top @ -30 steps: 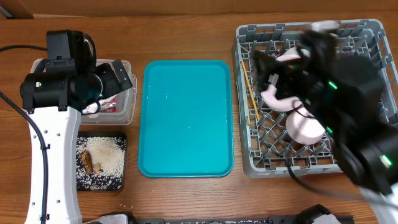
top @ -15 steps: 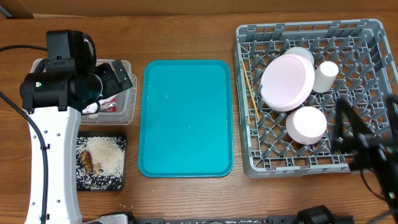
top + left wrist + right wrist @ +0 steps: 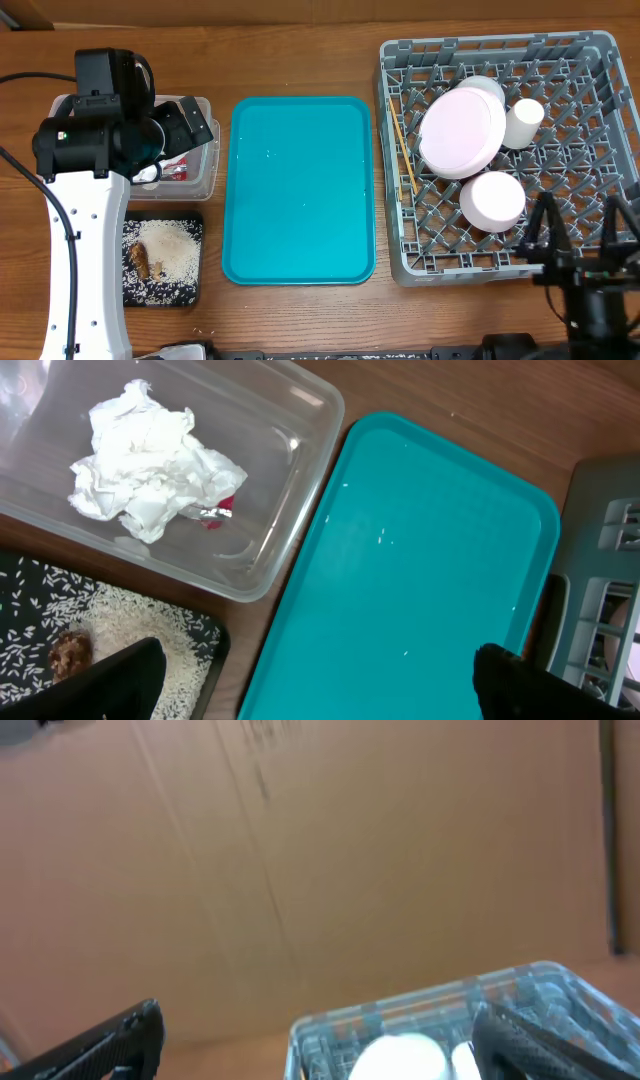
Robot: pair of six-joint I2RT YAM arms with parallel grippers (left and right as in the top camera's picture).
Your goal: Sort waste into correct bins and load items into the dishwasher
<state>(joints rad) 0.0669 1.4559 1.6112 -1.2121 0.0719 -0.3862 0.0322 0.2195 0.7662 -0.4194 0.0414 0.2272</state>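
Napkin (image 3: 150, 460), red wrapper (image 3: 222, 507) in clear tub (image 3: 305, 415), 10 o'clock. Rice (image 3: 168, 243), brown scrap (image 3: 140, 262) on black tray (image 3: 197, 298), 8 o'clock. Plate (image 3: 462, 132), bowl (image 3: 492, 198), cup (image 3: 524, 122), chopsticks (image 3: 404, 150) all in rack (image 3: 590, 150), 3 o'clock. Teal tray (image 3: 300, 190) bare, centre. Left jaws, right jaws wide open, holding nothing. Task looks done; nothing visible left to sort.

Brown wood-grained tabletop (image 3: 300, 50). Centre: teal rectangular plastic tray (image 3: 300, 190). 3 o'clock: grey lattice-floored dish rack (image 3: 585, 130), white round plate (image 3: 462, 132). 8 o'clock: black shallow tray (image 3: 200, 270) speckled with white rice grains (image 3: 170, 245). 10 o'clock: crumpled white paper napkin (image 3: 150, 460), shiny red wrapper (image 3: 222, 508).
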